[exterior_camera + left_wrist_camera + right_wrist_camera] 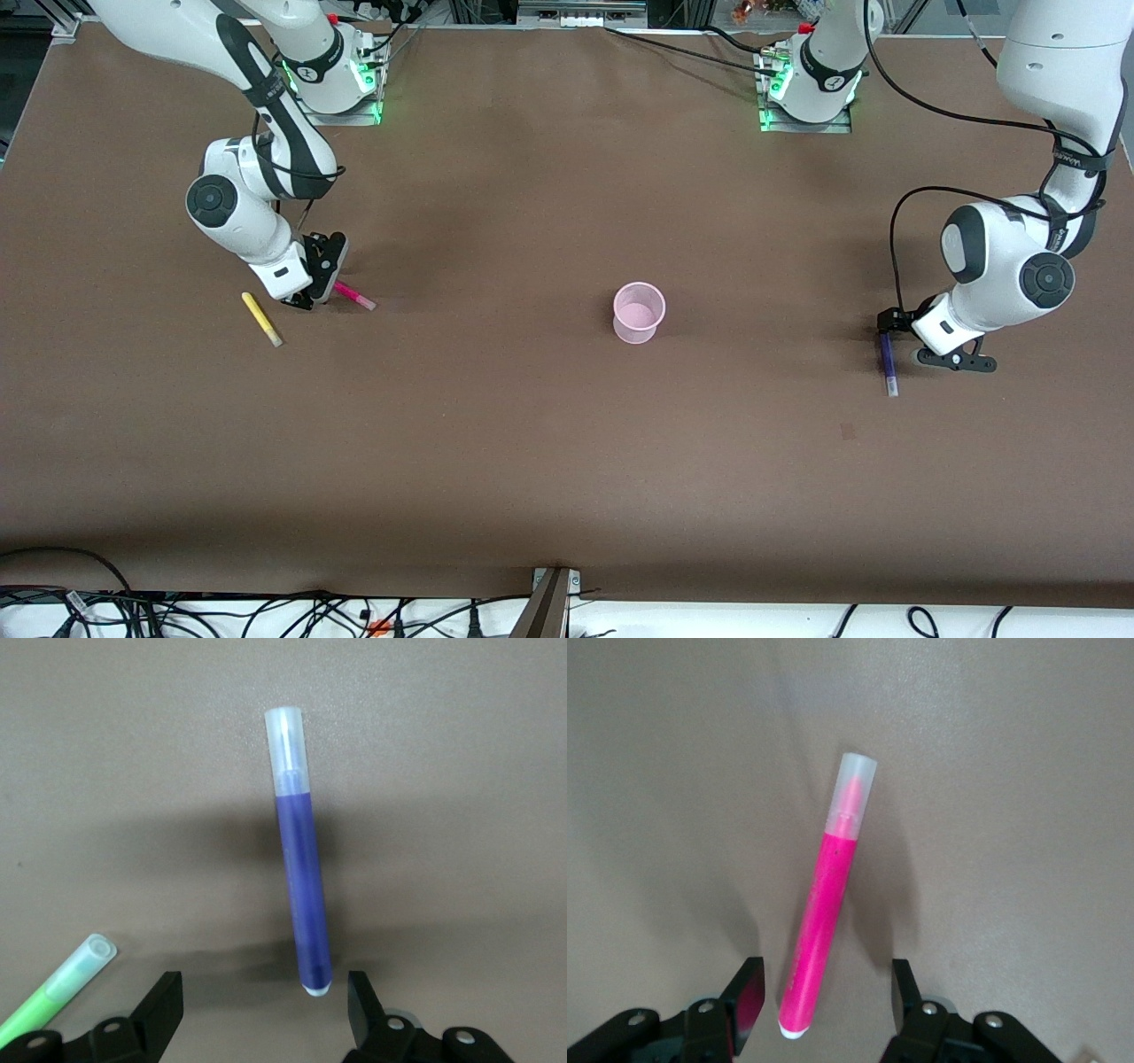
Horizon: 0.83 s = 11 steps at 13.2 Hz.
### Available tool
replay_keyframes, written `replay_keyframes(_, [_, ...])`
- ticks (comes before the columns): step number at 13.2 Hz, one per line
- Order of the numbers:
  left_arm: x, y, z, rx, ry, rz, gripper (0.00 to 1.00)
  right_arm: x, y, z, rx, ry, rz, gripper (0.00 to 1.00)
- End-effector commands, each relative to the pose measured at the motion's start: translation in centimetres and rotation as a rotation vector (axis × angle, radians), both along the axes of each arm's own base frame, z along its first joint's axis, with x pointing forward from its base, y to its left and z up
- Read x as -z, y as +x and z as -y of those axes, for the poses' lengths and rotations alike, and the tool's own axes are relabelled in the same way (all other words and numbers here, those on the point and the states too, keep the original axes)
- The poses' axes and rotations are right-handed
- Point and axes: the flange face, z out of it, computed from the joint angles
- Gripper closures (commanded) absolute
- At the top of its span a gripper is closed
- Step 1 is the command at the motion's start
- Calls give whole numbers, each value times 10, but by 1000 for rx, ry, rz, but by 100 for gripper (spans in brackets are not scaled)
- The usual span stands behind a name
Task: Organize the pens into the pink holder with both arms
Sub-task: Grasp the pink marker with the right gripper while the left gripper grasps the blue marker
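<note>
Your right gripper [312, 288] sits low at the right arm's end of the table, its fingers [748, 994] spread to either side of the magenta pen's [354, 296] coloured end; in the right wrist view neither pad clearly presses the barrel [821, 921]. That pen lies flat with its pale cap pointing toward about four o'clock in the front view. Just beside it, nearer the front camera, the yellow pen [262, 319] lies on the brown table [532, 443], running from eleven to five o'clock.

The pink holder [639, 312] stands upright near the middle of the table, well apart from both grippers, with no pen in it.

Your left gripper [912, 341] is down at the left arm's end, fingers [165, 1001] wide apart around the dark purple pen's [887, 363] blunt end without touching it. That pen [301, 886] lies flat, pale cap toward six o'clock in the front view. The light green pen [55, 990] shows only in the left wrist view, lying close beside the left gripper; you probably cannot see it from the front because the arm covers it.
</note>
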Motion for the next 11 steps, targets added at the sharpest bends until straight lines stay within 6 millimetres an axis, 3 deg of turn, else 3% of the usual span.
replay_keyframes(1, [15,6,-1,19,-2,-13,17,6,-5,0,-19,6,24,49])
replay_keyframes(3, [18,8,-2,16,0,4,17,4,-4,-1,-50,7,30,82])
replay_keyframes(5, [20,9,5,11,-15,4,26,4,-3,-2,-54,8,35,100])
replay_keyframes(9, [20,8,5,6,-15,3,46,-6,1,-3,-74,8,56,100])
replay_keyframes(11, [21,8,8,11,-17,1,57,-37,10,-18,-111,16,116,100])
